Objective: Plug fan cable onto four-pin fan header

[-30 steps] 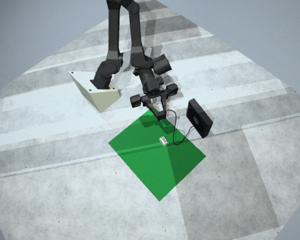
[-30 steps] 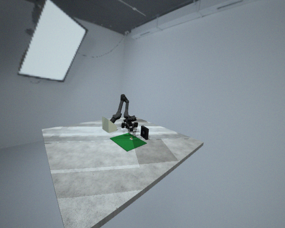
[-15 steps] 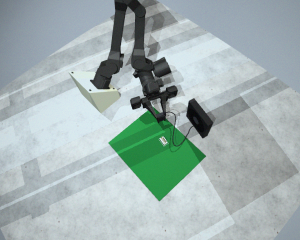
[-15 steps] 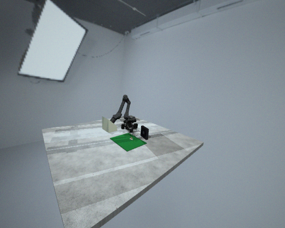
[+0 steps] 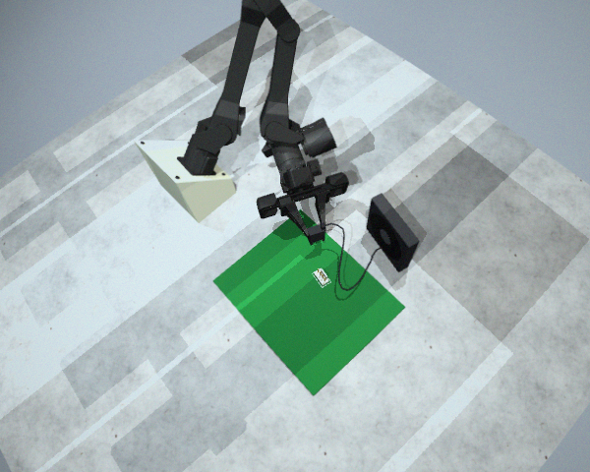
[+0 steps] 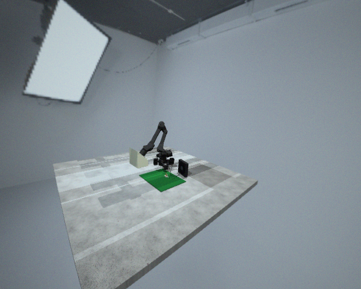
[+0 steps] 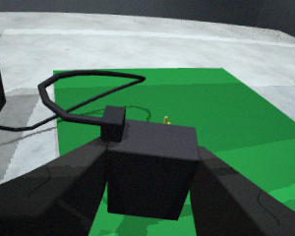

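Note:
My gripper point(image 5: 316, 235) point(image 6: 165, 167) point(image 7: 151, 151) is shut on the fan's plug point(image 7: 151, 143), a black block. It holds the plug above the green board near its back corner, short of the header in the top view. The green board point(image 5: 305, 350) point(image 6: 160, 186) point(image 7: 256, 105) lies flat. The white four-pin header point(image 5: 320, 277) point(image 6: 166, 176) stands on it; in the wrist view only gold pin tips point(image 7: 166, 120) show past the plug, which hides the rest. The black cable point(image 5: 340, 264) point(image 7: 84, 118) loops from the plug's side to the black fan point(image 5: 390, 233) point(image 6: 183, 168).
The fan stands upright beside the board's right edge, and its cable hangs in a loop over that side of the board. A cream wedge-shaped base point(image 5: 204, 195) point(image 6: 138, 160) stands left of the gripper under the arm's root. The arm reaches in from the back.

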Controlling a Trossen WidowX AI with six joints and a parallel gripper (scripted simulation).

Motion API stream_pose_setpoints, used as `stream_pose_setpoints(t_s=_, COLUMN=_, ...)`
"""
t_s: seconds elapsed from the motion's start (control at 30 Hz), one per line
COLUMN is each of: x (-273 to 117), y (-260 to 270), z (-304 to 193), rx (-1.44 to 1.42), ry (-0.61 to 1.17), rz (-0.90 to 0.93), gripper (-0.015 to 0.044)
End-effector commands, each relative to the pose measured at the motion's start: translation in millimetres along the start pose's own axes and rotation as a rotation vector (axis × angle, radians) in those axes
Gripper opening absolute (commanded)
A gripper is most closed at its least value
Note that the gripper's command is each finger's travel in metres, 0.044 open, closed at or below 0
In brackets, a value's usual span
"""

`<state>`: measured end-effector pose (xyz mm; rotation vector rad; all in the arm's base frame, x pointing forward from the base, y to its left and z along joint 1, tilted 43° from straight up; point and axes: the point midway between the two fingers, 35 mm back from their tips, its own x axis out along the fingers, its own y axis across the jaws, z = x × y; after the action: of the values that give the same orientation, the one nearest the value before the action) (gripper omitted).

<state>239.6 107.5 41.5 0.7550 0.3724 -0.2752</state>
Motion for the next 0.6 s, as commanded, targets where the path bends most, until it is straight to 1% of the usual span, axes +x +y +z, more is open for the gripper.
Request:
stream_pose_setpoints(t_s=0.0, x=1, y=1, z=-3, rx=0.009, ry=-0.004, rz=0.001, gripper=0.0)
stream_pose_setpoints(t_s=0.57, x=4, y=1, z=-18, rx=0.008, ry=-0.004, rz=0.0, gripper=0.0)
